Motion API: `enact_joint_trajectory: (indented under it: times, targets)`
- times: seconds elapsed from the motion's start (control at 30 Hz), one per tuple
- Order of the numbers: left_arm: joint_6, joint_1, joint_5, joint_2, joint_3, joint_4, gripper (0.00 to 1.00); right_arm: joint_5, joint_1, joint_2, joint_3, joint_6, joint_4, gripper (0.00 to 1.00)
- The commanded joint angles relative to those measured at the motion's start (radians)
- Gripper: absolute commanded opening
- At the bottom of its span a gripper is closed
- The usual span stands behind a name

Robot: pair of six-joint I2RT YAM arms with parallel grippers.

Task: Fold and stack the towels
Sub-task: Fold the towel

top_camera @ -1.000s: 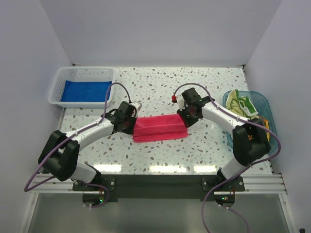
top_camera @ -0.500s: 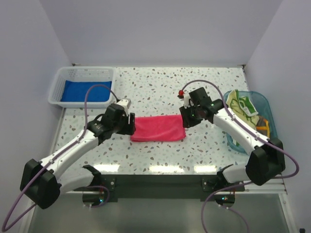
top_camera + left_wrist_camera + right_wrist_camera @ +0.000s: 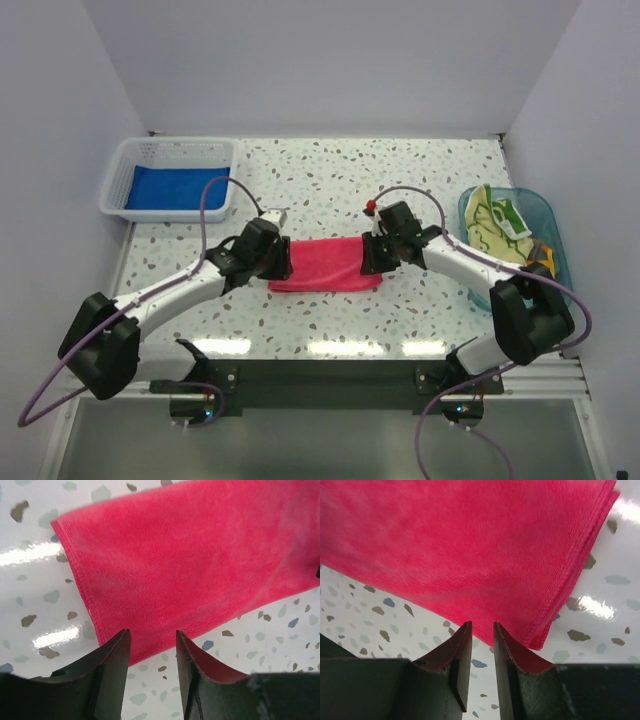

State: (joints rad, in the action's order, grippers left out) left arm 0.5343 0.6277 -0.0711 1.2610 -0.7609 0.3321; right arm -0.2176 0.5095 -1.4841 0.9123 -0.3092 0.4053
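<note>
A pink towel [image 3: 326, 263], folded into a flat strip, lies in the middle of the speckled table. It also shows in the left wrist view [image 3: 200, 560] and the right wrist view [image 3: 470, 545]. My left gripper [image 3: 280, 262] hovers at its left end, jaws open and empty [image 3: 152, 637]. My right gripper [image 3: 372, 256] hovers at its right end, jaws a little apart and empty [image 3: 482, 630]. A blue towel [image 3: 178, 187] lies folded in the white basket. A green and yellow patterned towel [image 3: 495, 214] sits in the blue tub, with a dark grey and orange one [image 3: 542, 252] beside it.
The white slotted basket [image 3: 120, 175] stands at the back left. The clear blue plastic tub [image 3: 540, 208] stands at the right edge. White walls close in the table on three sides.
The pink towel now lies flat. Both grippers have moved closer to the towel's ends. The left arm's elbow has drawn back inward.
</note>
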Motion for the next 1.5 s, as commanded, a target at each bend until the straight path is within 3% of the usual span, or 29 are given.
enact_joint_trajectory:
  times: [0.0,0.2,0.37,0.6,0.7,0.8,1.2,1.37,1.47]
  targets:
    - [0.065,0.04,-0.036,0.043,0.066,-0.111,0.46,-0.005,0.0,0.002,-0.081,-0.079,-0.137,0.27]
    - [0.142,0.055,-0.119,0.083,0.181,-0.13,0.38,0.139,-0.005,0.027,-0.2,-0.091,-0.158,0.24]
    - [0.177,0.055,-0.128,0.023,0.215,-0.088,0.37,0.201,-0.026,0.064,-0.217,-0.091,-0.132,0.24]
    - [0.194,0.056,-0.142,-0.132,0.146,-0.013,0.53,0.185,-0.025,0.162,-0.132,-0.05,-0.106,0.26]
    - [0.179,0.055,-0.212,-0.135,0.065,0.01,0.53,0.184,-0.029,0.114,-0.026,-0.022,-0.106,0.25]
    - [0.139,0.05,-0.268,-0.077,-0.01,0.01,0.49,0.178,-0.042,0.029,0.046,-0.014,-0.138,0.24]
    - [0.05,-0.039,-0.196,0.342,-0.123,-0.18,0.38,0.101,-0.134,-0.249,0.111,-0.034,-0.279,0.2]
    - [0.07,-0.075,-0.185,0.38,-0.092,-0.186,0.36,0.121,-0.158,-0.294,0.085,-0.015,-0.286,0.19]
    - [0.069,-0.074,-0.165,0.342,-0.075,-0.176,0.41,0.149,-0.158,-0.288,0.085,0.01,-0.263,0.19]
